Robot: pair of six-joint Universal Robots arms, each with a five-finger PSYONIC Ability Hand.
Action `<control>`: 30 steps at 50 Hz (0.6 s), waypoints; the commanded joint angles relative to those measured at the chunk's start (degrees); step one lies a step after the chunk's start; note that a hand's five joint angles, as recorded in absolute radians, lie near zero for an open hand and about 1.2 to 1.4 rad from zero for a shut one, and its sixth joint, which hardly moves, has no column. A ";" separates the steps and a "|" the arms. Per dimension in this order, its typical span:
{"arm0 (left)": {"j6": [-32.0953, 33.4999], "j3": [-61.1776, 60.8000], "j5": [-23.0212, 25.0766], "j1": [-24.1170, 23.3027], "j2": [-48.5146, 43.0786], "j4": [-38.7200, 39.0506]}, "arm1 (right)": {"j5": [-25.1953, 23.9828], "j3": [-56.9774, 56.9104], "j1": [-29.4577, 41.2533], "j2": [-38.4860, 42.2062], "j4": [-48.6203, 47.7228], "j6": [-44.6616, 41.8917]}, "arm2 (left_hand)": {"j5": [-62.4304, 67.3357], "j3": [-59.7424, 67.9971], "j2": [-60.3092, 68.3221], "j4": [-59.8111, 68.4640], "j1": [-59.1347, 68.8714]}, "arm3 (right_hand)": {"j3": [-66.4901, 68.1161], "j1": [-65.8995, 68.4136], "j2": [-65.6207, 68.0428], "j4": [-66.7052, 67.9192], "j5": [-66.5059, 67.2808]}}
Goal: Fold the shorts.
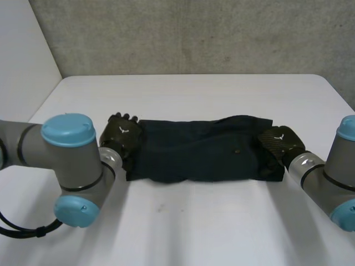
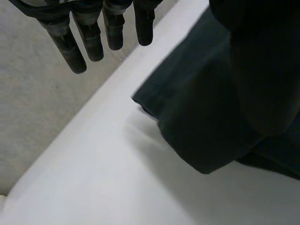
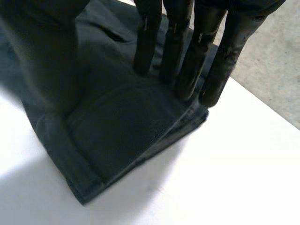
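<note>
Your shorts point(image 1: 199, 149) lie on the white desk point(image 1: 183, 221) as a long dark band. They are already doubled over on themselves, and a loose diagonal crease runs across the middle. Your left hand point(image 1: 123, 136) sits at the shorts' left end and your right hand point(image 1: 279, 141) at their right end. One hand at each short edge looks like the set-up for carrying one end over to the other.

In the left wrist view, its fingers point(image 2: 70, 47) hang straight and slightly spread, clear of the shorts and just beside their corner. They hold nothing, so treat that hand as relaxed and empty.

In the right wrist view, the fingers point(image 3: 185, 65) are also straight. Their tips are down on the top layer of the shorts, close to the end edge, and nothing curls round the cloth. That flat press probably pins the stacked layers so the end does not slide.

The closing fold looks not yet made. Before you lift, a hand has to get under an edge. At the shorts' right end the layers sit stepped, so catching only the top one could pull the stack apart.
</note>
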 commanded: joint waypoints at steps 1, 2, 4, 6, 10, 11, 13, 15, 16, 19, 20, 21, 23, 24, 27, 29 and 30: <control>-0.31 -1.34 0.02 0.34 7.16 -0.30 | 0.67 -0.71 -2.20 -0.34 0.64 -2.20 | -2.57 -1.96 -1.41 -1.61 -1.13 | 37.74 44.52 37.56 38.48 40.27; -0.31 -1.51 0.02 0.43 8.04 -0.30 | 0.68 -0.80 -2.29 -0.34 0.91 -2.47 | -2.57 -1.96 -1.41 -1.61 -1.13 | 37.74 44.52 37.56 38.48 40.27; -0.40 -2.21 0.02 0.43 11.11 -0.47 | 0.76 -0.89 -3.33 -0.60 1.69 -3.87 | -2.57 -1.96 -1.41 -1.61 -1.13 | 37.74 44.52 37.56 38.48 40.27; -0.49 -3.26 0.02 0.60 14.01 -0.47 | 0.85 -1.15 -4.57 -1.47 3.10 -6.24 | -2.57 -1.96 -1.41 -1.61 -1.13 | 37.74 44.52 37.56 38.48 40.27; -0.75 -5.11 0.20 0.95 18.76 -0.47 | 1.29 -2.29 -6.41 -4.46 7.05 -11.86 | -2.57 -1.96 -1.41 -1.61 -1.13 | 37.74 44.52 37.56 38.48 40.27; -0.84 -5.46 0.20 1.13 19.47 -0.47 | 1.46 -2.82 -6.50 -5.16 8.02 -13.18 | -2.62 -2.01 -1.45 -1.66 -1.17 | 37.74 44.52 37.56 38.48 40.27; -1.10 -6.34 0.63 1.57 21.22 -0.47 | 2.08 -5.62 -6.59 -6.48 10.73 -17.04 | -2.62 -2.01 -1.45 -1.66 -1.17 | 37.74 44.52 37.56 38.48 40.27; -1.28 -6.78 1.25 1.66 21.76 -0.47 | 3.04 -7.65 -5.81 -6.93 12.41 -19.33 | -2.62 -2.01 -1.45 -1.66 -1.17 | 37.74 44.52 37.56 38.48 40.27; -1.28 -7.05 1.60 1.66 21.93 -0.47 | 3.40 -8.53 -5.19 -7.10 13.20 -20.22 | -2.62 -2.01 -1.45 -1.66 -1.17 | 37.74 44.52 37.56 38.48 40.27; -1.46 -7.31 2.48 1.66 22.20 -0.47 | 4.02 -14.31 3.47 -7.28 15.75 -23.38 | -2.62 -2.01 -1.45 -1.66 -1.17 | 37.74 44.52 37.56 38.48 40.27; -1.54 -7.40 2.57 1.66 22.20 -0.39 | 3.75 -15.38 5.43 -7.19 16.11 -23.56 | -2.62 -2.01 -1.45 -1.66 -1.17 | 37.74 44.52 37.56 38.48 40.27; -1.63 -7.40 2.57 1.66 22.20 -0.39 | 3.49 -16.26 7.45 -6.93 16.11 -23.74 | -2.62 -2.01 -1.45 -1.66 -1.17 | 37.74 44.52 37.56 38.48 40.27; -1.63 -7.40 2.57 1.57 22.20 -0.30 | 3.31 -18.54 12.80 -5.97 15.50 -24.44 | -2.62 -2.01 -1.45 -1.66 -1.17 | 37.74 44.52 37.56 38.48 40.27; -1.89 -7.31 2.57 1.57 22.11 -0.21 | 3.05 -19.16 14.31 -5.44 15.32 -24.44 | -2.62 -2.01 -1.45 -1.66 -1.17 | 37.74 44.52 37.56 38.48 40.27; -2.95 -7.14 2.48 1.48 22.11 -0.12 | -0.01 -20.75 20.53 -2.46 14.88 -24.71 | -2.62 -2.01 -1.45 -1.66 -1.17 | 37.74 44.52 37.56 38.48 40.27; -4.53 -6.70 2.48 1.39 22.02 -0.12 | -2.74 -21.28 23.36 -0.87 14.97 -24.62 | -2.57 -1.96 -1.41 -1.61 -1.13 | 37.74 44.52 37.56 38.48 40.27; -5.14 -6.52 2.48 1.48 22.02 -0.12 | -4.23 -21.37 24.42 -0.17 14.97 -24.44 | -2.62 -2.01 -1.45 -1.66 -1.17 | 37.74 44.52 37.56 38.48 40.27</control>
